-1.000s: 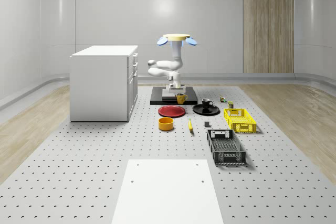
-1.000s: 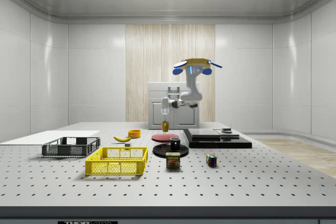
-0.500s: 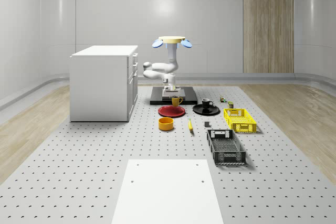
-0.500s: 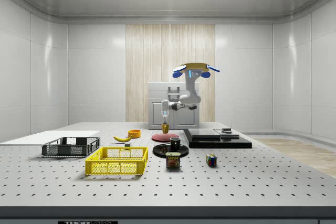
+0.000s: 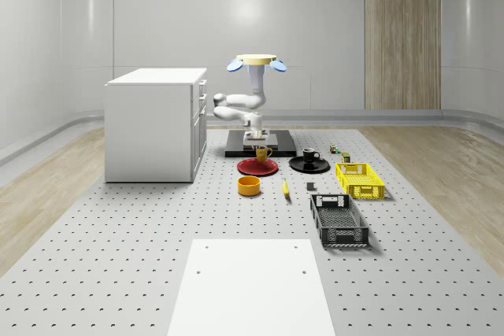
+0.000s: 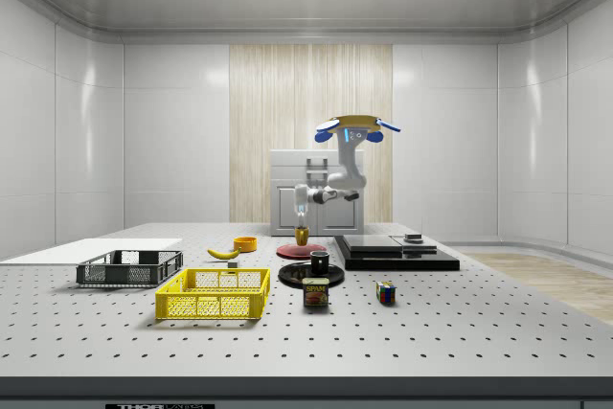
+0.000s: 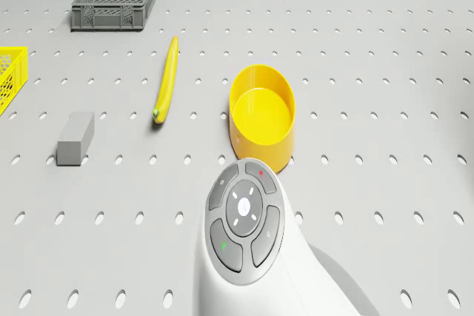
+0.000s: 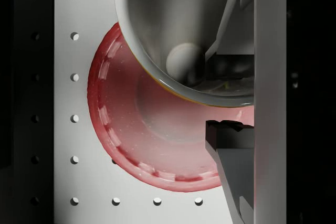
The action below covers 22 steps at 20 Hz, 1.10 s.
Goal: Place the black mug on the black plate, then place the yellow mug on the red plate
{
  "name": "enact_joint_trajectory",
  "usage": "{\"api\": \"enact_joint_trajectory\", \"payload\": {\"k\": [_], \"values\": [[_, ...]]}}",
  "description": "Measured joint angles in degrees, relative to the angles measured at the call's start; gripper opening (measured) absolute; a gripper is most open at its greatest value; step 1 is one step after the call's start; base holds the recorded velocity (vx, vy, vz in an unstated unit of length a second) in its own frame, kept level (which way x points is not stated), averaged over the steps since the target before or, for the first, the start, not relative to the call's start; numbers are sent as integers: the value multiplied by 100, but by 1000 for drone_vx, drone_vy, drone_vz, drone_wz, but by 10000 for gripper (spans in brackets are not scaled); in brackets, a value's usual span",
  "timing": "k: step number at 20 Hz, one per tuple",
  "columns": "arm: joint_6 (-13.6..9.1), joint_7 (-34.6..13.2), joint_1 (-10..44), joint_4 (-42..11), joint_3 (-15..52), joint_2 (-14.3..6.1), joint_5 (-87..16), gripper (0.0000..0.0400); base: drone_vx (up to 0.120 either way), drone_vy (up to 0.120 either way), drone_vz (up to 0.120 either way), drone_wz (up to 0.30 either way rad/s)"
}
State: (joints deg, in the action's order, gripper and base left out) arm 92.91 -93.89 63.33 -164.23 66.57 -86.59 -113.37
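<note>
around us on the perforated table [image 5: 118,273] stand a white cabinet [image 5: 155,124], a flat black platform [image 5: 277,144], a yellow bowl [image 5: 250,186], a banana [image 5: 285,187], a small grey block [image 5: 311,187], a yellow crate [image 5: 360,180] and a dark grey crate [image 5: 339,220]. from the side we also see a tin can [image 6: 316,292] and a coloured cube [image 6: 385,292] nearer that camera. nothing stands between our mug and the red plate [image 5: 253,168].

our drone [image 5: 256,61] hovers over the near edge of the black platform, beside the cabinet, arm bent down. our gripper [image 5: 256,142] holds the yellow mug [image 5: 262,152] by its rim, one finger [image 8: 231,156] outside the wall and the other inside. the mug hangs upright just above the red plate, handle towards the whole-scene view's right; whether it touches the plate we cannot tell. its outside is mustard yellow, its inside grey and glossy in the wrist view.

the black mug [image 5: 310,154] stands upright on the black plate [image 5: 321,166], beside the red plate.
</note>
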Motion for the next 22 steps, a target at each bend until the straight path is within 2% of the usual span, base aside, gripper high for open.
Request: {"api": "enact_joint_trajectory", "payload": {"k": [8, 15, 18, 20, 22], "values": [[145, 366, -292, 102, -167, -64, -140, 110, 0, 0, 0, 0], [294, 475, -305, 256, -485, -58, -436, 110, 0, 0, 0, 0], [326, 495, -299, 301, -577, -42, -524, 251, 0, 0, 0, 0], [302, 506, -321, 284, -545, -36, -497, 310, 0, 0, 0, 0], [253, 514, -355, 241, -456, -32, -417, 345, 0, 0, 0, 0]]}}
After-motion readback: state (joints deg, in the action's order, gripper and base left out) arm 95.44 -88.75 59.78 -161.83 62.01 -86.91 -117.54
